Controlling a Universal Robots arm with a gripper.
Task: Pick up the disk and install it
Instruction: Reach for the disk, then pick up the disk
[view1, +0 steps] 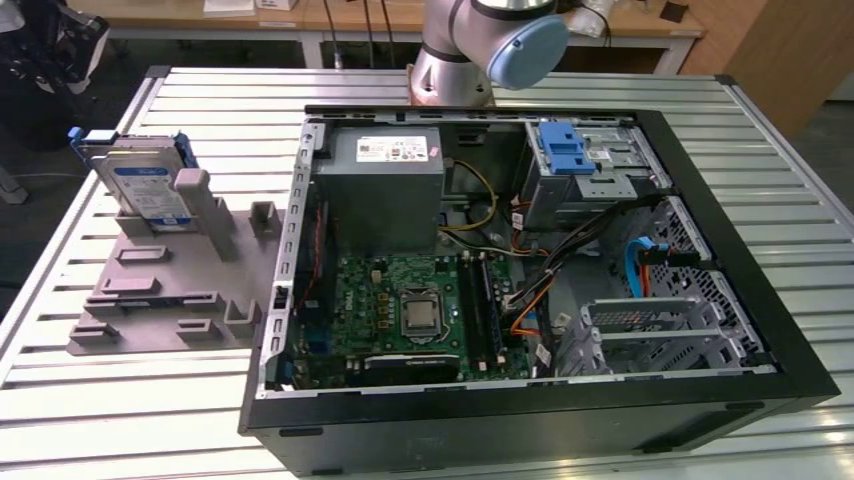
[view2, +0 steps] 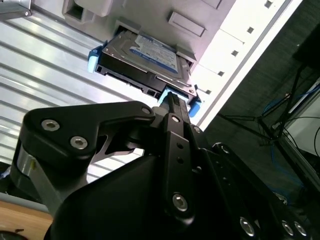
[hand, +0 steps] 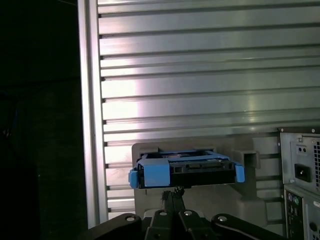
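The disk (view1: 144, 185) is a silver drive with a blue-and-white label in a blue carrier. It stands on edge in a grey holder (view1: 160, 290) on the table, at the exterior view's left. Both wrist views show the disk (view2: 150, 55) (hand: 185, 172) just ahead of my gripper (view2: 172, 100) (hand: 172, 192). The black fingers are drawn together with nothing between them, and their tips point at the carrier's blue edge. Whether they touch it I cannot tell.
An open computer case (view1: 747, 250) lies right of the holder. Inside it are a grey power supply box (view1: 380, 180), a blue-latched drive cage (view1: 587, 160), a motherboard (view1: 414, 310) and cables. The arm's base (view1: 461, 60) stands behind the case. The ribbed metal table (view1: 134, 400) ends near the holder.
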